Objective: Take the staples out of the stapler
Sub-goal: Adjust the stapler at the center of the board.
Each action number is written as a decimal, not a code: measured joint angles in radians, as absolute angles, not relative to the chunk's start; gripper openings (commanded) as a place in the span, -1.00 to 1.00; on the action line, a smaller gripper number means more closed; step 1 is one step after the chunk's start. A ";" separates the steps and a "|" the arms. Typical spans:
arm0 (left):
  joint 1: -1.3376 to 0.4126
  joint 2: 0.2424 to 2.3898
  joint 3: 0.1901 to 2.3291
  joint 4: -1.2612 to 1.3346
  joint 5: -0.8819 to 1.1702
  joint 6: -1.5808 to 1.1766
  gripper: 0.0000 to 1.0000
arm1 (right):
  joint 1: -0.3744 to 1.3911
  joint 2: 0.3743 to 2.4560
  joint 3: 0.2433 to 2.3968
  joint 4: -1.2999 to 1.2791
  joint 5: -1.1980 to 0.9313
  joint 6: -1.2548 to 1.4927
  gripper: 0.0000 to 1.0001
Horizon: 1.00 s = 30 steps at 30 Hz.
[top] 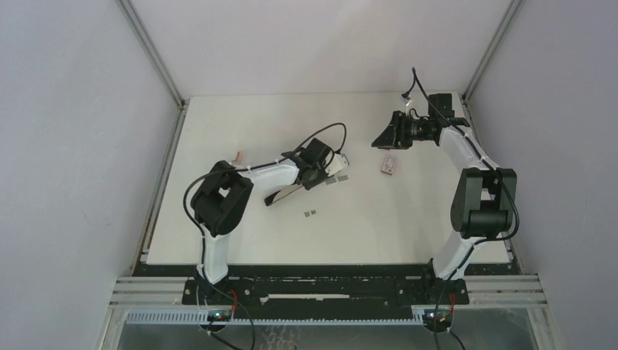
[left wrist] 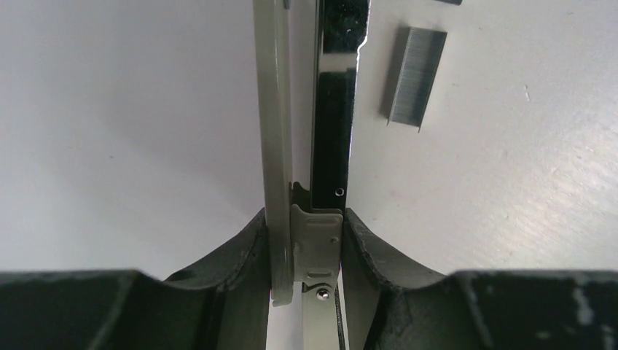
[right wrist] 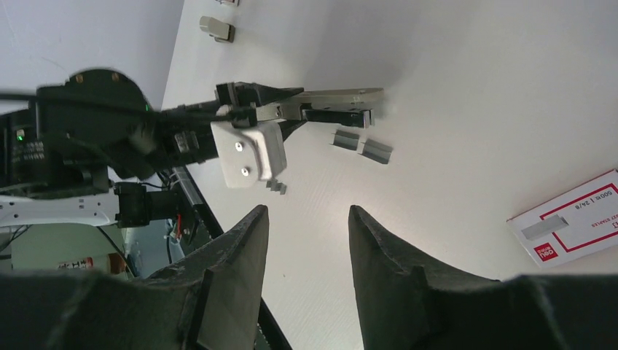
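stapler (left wrist: 334,131) clamped tight in the left gripper (left wrist: 306,232), found mid-table (top: 408,226) a bit left of centre, loose staples (left wrist: 417,76) laid just beside it, right gripper (right wrist: 306,219) spread apart with nothing held, red-and-white box (right wrist: 576,219) nearby, "24/6" and "STAPLES" printed on it

From above, the left arm (top: 270,173) hides the middle of the stapler (top: 283,195), and the staples (top: 313,212) are mere specks. The left wrist view cuts the stapler off at its top edge. The right wrist view crops the staple box (right wrist: 572,222) at its right edge.
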<state>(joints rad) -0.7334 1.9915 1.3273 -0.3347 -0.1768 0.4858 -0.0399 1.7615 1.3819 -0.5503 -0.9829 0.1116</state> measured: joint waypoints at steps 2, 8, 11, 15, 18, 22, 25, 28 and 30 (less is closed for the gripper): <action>-0.704 1.992 1.354 -0.382 -0.113 0.461 -1.00 | -0.039 1.761 1.382 -0.550 -0.988 0.111 -0.11; -0.621 2.017 1.458 -0.516 0.094 0.408 -0.99 | -0.029 1.761 1.382 -0.550 -1.002 0.110 -0.11; -0.585 2.053 1.521 -0.578 0.199 0.389 -1.00 | -0.021 1.761 1.382 -0.550 -1.005 0.108 -0.11; -0.547 2.098 1.574 -0.649 0.326 0.363 -1.00 | -0.012 1.761 1.382 -0.550 -1.007 0.108 -0.11; -0.525 2.124 1.588 -0.672 0.397 0.337 -1.00 | -0.009 1.761 1.382 -0.550 -1.011 0.107 -0.11; -0.496 2.128 1.588 -0.691 0.468 0.312 -1.00 | -0.004 1.761 1.382 -0.550 -1.012 0.107 -0.11; -0.468 2.128 1.588 -0.686 0.520 0.293 -1.00 | -0.001 1.761 1.382 -0.550 -1.012 0.105 -0.11; -0.436 2.128 1.585 -0.662 0.561 0.270 -1.00 | 0.006 1.762 1.382 -0.550 -1.012 0.101 -0.11; -0.417 2.127 1.580 -0.638 0.589 0.251 -1.00 | 0.010 1.762 1.382 -0.551 -1.012 0.096 -0.11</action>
<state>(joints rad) -0.4168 2.1269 1.5803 -0.6376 0.5888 0.2512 0.0101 1.7618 1.3819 -0.5507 -1.0122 0.0959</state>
